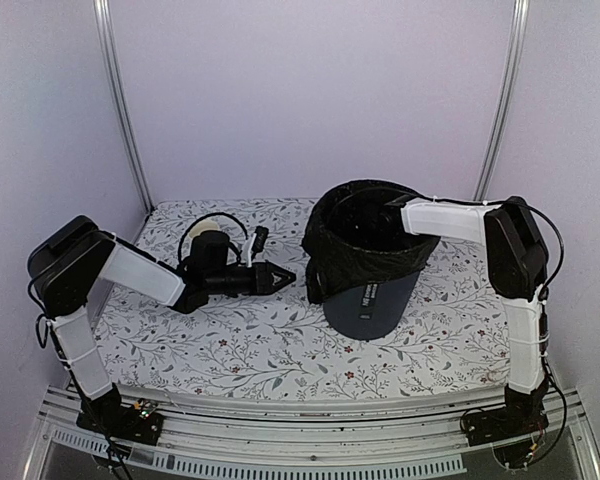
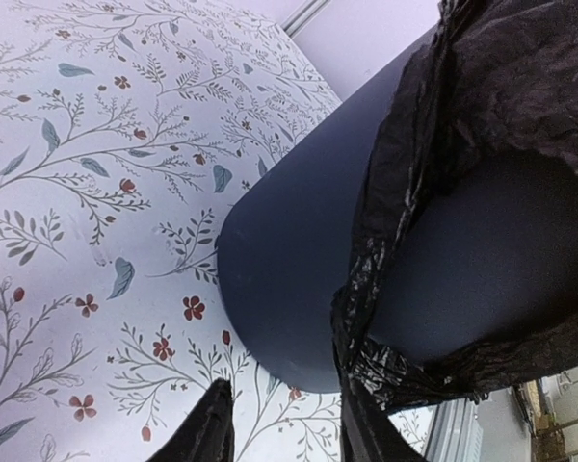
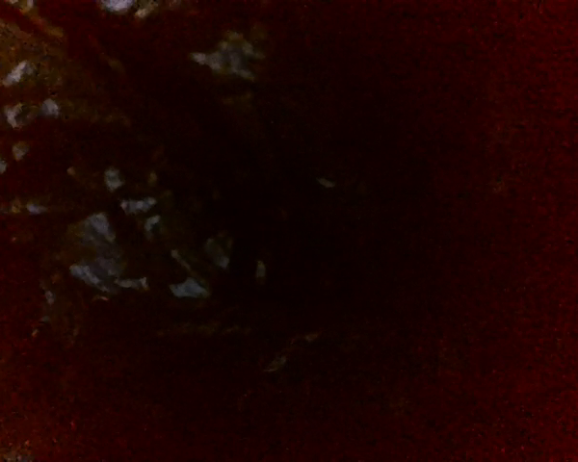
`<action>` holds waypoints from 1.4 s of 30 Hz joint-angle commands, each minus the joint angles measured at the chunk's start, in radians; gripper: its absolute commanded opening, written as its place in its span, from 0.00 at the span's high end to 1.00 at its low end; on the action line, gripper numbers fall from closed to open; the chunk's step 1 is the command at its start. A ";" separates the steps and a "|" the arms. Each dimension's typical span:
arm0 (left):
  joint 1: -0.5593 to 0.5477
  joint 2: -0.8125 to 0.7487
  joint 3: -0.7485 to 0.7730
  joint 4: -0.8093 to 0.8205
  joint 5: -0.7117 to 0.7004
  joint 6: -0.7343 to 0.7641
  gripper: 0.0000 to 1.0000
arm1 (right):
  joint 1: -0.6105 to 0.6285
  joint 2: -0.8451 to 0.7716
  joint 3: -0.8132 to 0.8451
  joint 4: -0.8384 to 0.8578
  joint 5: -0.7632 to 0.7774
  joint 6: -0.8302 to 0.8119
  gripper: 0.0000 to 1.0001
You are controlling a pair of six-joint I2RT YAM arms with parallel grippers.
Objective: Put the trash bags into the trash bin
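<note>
The dark grey trash bin [image 1: 375, 300] stands right of the table's centre. The glossy black trash bag [image 1: 330, 250] is draped over its rim and hangs down the outside wall. My left gripper [image 1: 283, 275] lies low just left of the bin, pointing at it. In the left wrist view its jaws [image 2: 289, 428] stand open over the cloth with nothing between them. The right fingertip [image 2: 366, 433] is next to the bag's hanging edge [image 2: 395, 366], below the bin wall [image 2: 289, 260]. My right arm [image 1: 440, 218] reaches down into the bin, hiding its gripper. The right wrist view is nearly black, with only glints of bag [image 3: 106, 250].
A floral cloth [image 1: 230, 340] covers the table. Metal posts [image 1: 120, 100] [image 1: 500, 100] rise at the back corners in front of pale walls. A metal rail [image 1: 280, 445] runs along the near edge. A black cable loop [image 1: 215, 225] arches over the left wrist.
</note>
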 commanded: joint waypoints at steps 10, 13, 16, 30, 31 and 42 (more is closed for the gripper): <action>0.023 -0.026 -0.019 0.037 0.013 -0.011 0.61 | 0.014 -0.050 0.065 -0.062 -0.045 0.007 0.97; 0.028 -0.027 -0.021 0.036 0.015 -0.012 0.61 | 0.014 -0.080 0.087 -0.086 -0.047 0.005 0.97; 0.033 -0.026 -0.022 0.038 0.017 -0.012 0.61 | 0.013 -0.108 0.103 -0.094 -0.045 0.005 0.97; 0.051 -0.031 -0.023 0.043 0.028 -0.019 0.61 | 0.012 -0.130 0.183 -0.156 -0.042 -0.002 0.97; 0.053 -0.033 -0.025 0.043 0.028 -0.019 0.61 | 0.012 -0.133 0.195 -0.161 -0.041 -0.001 0.97; 0.062 -0.030 -0.030 0.050 0.037 -0.025 0.61 | 0.012 -0.162 0.287 -0.181 -0.039 0.001 0.97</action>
